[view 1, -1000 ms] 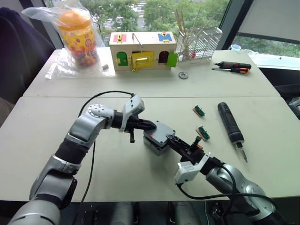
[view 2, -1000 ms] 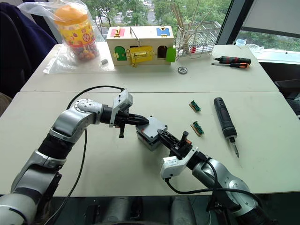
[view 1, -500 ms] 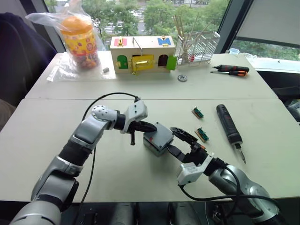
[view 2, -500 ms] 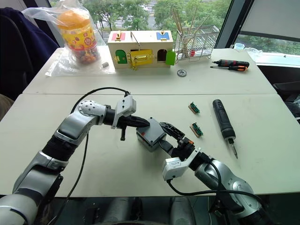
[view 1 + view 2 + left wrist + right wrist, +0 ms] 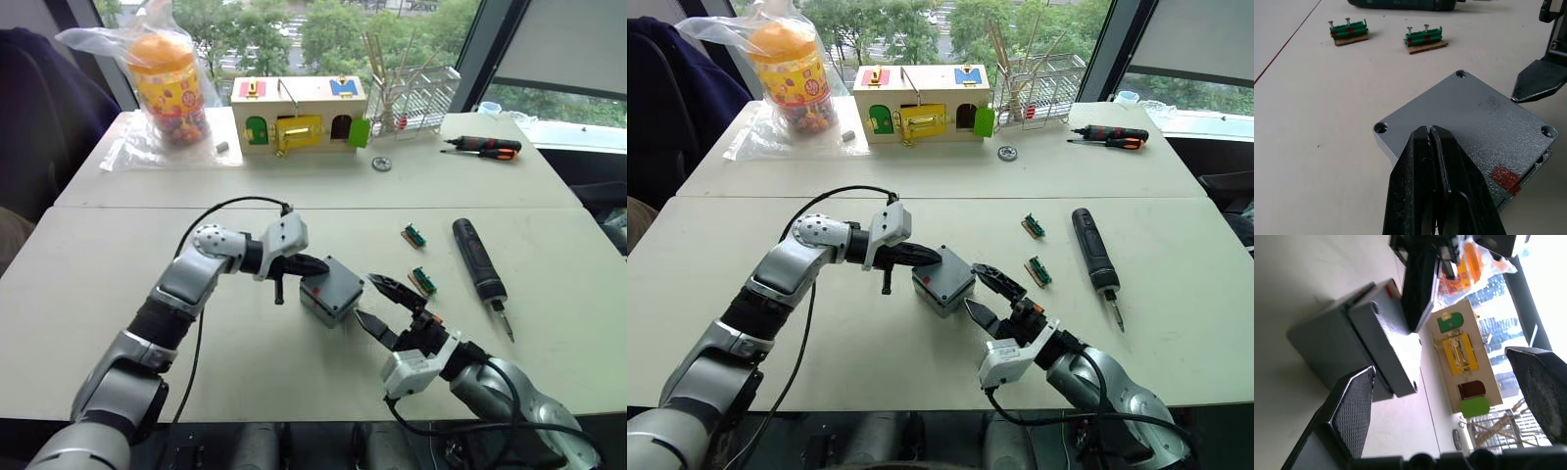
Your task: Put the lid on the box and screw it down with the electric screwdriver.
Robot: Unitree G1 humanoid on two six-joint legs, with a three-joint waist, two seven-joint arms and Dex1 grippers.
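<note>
Here, left gripper (image 5: 315,265) pinched fully together, black fingers (image 5: 1437,161) pressed tip-down on top of the lid (image 5: 1469,117), holding nothing between them. Lid sitting on the box (image 5: 325,305), turned a little askew from the box's sides, with screw holes visible at its corners and a red mark near one edge. Box resting on the pale table (image 5: 118,274), roughly at its centre.

Right gripper (image 5: 377,305) spread wide, empty, just to the right of the box and apart from it; one finger (image 5: 1349,406) low near the table, the other raised, both pointing toward the box.

Further right, two small green terminal blocks (image 5: 424,280) on brown bases, lying between the box and the electric screwdriver (image 5: 478,258). Electric screwdriver flat on the table, well apart from both grippers, thin metal bit pointing toward the near edge.

At the far side of the table, an orange-and-black hand screwdriver (image 5: 482,146) on the right, a wire rack (image 5: 416,88) holding thin sticks, a wooden box with coloured doors (image 5: 299,113) in the middle, a small metal gear (image 5: 381,164) just in front of it, and an orange-lidded jar (image 5: 168,83) in a clear plastic bag on the left.
</note>
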